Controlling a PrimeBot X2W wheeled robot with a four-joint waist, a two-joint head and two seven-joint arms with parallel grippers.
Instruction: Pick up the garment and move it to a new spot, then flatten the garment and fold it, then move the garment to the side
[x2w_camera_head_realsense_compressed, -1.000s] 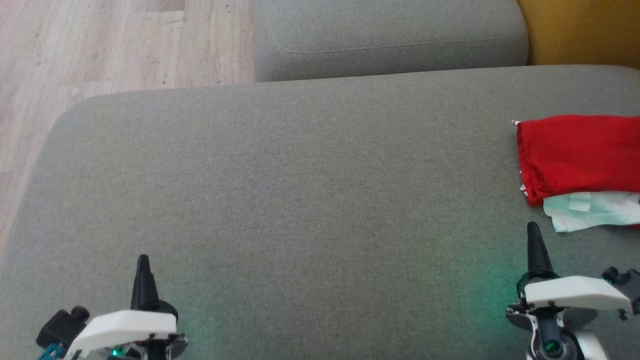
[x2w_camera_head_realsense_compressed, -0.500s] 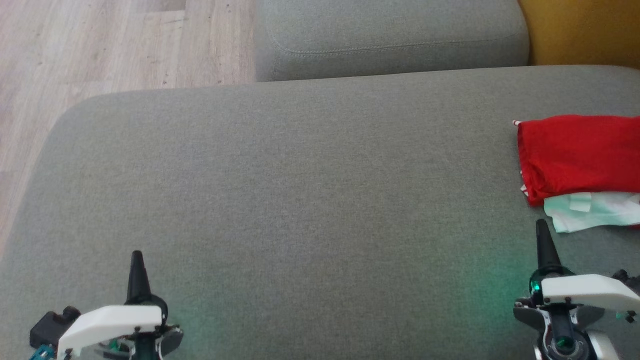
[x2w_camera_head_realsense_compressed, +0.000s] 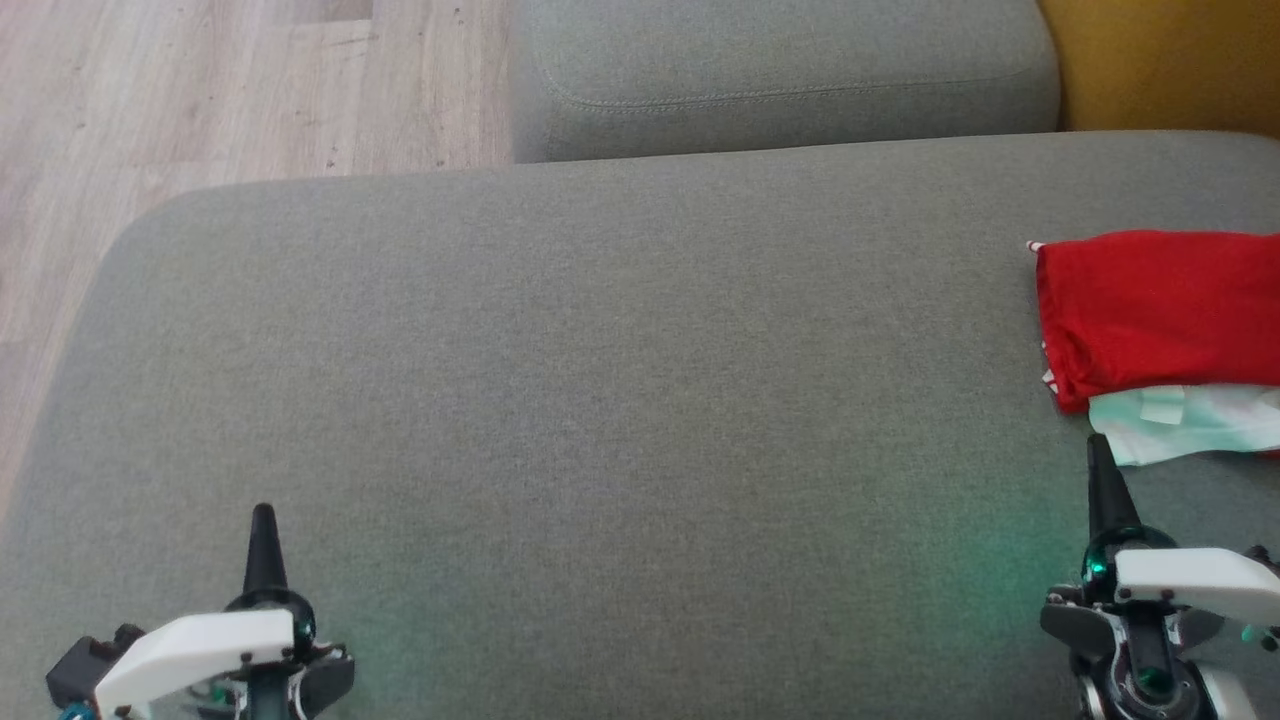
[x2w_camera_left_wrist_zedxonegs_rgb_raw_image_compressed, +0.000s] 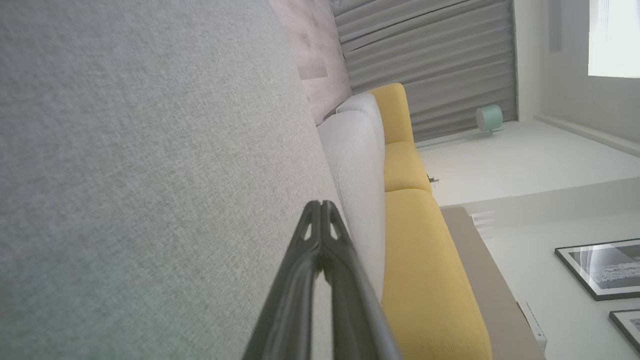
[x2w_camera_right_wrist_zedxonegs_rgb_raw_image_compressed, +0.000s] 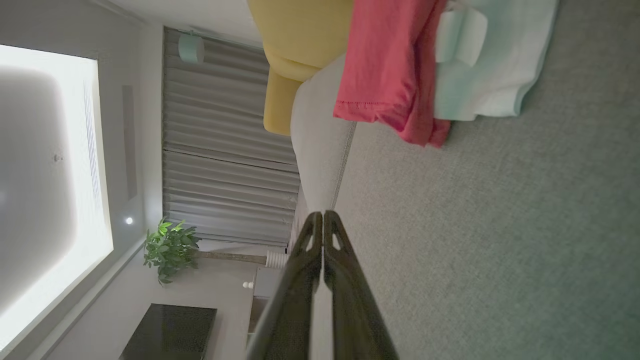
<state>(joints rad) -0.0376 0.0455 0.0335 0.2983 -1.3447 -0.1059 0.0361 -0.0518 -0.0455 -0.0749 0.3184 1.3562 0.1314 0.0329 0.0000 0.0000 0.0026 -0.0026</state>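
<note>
A folded red garment (x2w_camera_head_realsense_compressed: 1160, 305) lies at the right edge of the grey sofa seat (x2w_camera_head_realsense_compressed: 620, 400), on top of a pale mint and white cloth (x2w_camera_head_realsense_compressed: 1185, 425). In the right wrist view the red garment (x2w_camera_right_wrist_zedxonegs_rgb_raw_image_compressed: 387, 70) and the pale cloth (x2w_camera_right_wrist_zedxonegs_rgb_raw_image_compressed: 492, 65) sit ahead of the fingers. My right gripper (x2w_camera_head_realsense_compressed: 1100, 445) is shut and empty, its tip just below the pale cloth's near corner. My left gripper (x2w_camera_head_realsense_compressed: 263, 512) is shut and empty at the lower left, far from the garment. Both wrist views show the fingers pressed together: left gripper (x2w_camera_left_wrist_zedxonegs_rgb_raw_image_compressed: 320, 204), right gripper (x2w_camera_right_wrist_zedxonegs_rgb_raw_image_compressed: 320, 214).
A grey sofa cushion (x2w_camera_head_realsense_compressed: 780, 70) rises behind the seat, with a yellow cushion (x2w_camera_head_realsense_compressed: 1160, 60) at the far right. Wooden floor (x2w_camera_head_realsense_compressed: 200, 90) lies beyond the seat's left edge. The seat's wide middle is bare fabric.
My right gripper has slid slightly right. My left gripper has drifted a little left. The garment has not moved.
</note>
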